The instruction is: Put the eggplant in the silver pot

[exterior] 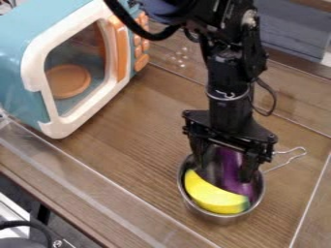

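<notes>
Lower right of frame: fingers (pixel 227 163) open around the eggplant (pixel 231 169) inside the silver pot (pixel 222 190). Banana (pixel 215 193) alongside it. Toy microwave (pixel 68 60) upper left.

Purple eggplant (pixel 227 170) beside a yellow banana (pixel 214 192) in the shiny silver pot (pixel 195 199), black tool (pixel 227 157) on a black arm (pixel 227 58). Tabletop (pixel 116 145) is brown wood grain with a glossy sheen. Toy microwave (pixel 65 63) is teal blue with a cream door frame, orange button panel and a tan-orange disc showing inside the window.
</notes>
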### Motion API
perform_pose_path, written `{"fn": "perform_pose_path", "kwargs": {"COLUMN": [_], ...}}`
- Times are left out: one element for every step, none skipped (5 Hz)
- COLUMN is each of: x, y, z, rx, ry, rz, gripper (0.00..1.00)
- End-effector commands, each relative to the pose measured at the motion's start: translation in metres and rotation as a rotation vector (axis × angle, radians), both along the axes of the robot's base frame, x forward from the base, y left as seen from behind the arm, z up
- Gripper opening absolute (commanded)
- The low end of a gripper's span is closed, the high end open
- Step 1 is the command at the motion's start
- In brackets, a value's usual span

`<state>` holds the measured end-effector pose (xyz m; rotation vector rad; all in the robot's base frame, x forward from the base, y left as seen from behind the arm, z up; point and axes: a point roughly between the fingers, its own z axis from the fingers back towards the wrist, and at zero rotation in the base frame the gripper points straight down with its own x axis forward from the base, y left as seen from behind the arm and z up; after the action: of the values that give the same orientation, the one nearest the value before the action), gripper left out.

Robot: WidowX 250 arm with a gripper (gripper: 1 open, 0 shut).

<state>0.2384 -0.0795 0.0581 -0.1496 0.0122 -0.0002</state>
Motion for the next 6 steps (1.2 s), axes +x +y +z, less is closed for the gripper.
{"fn": "perform_pose_path", "kwargs": {"x": [0.008,0.012,0.009,0.001,-0.006,0.003], "y": [-0.008,-0.016,-0.019,-0.02,-0.021,-0.019], "z": [0.012,0.01,0.003,0.005,0.005,-0.005], "rx": [-0.02,-0.026,-0.02,-0.013,-0.005,0.002], "ry": [-0.036,-0.031,-0.02,-0.015,-0.012,-0.002], "rz": [-0.041,-0.078,-0.13,-0.147,-0.162,-0.178], "gripper": [1.0,1.0,1.0,1.0,1.0,1.0]}}
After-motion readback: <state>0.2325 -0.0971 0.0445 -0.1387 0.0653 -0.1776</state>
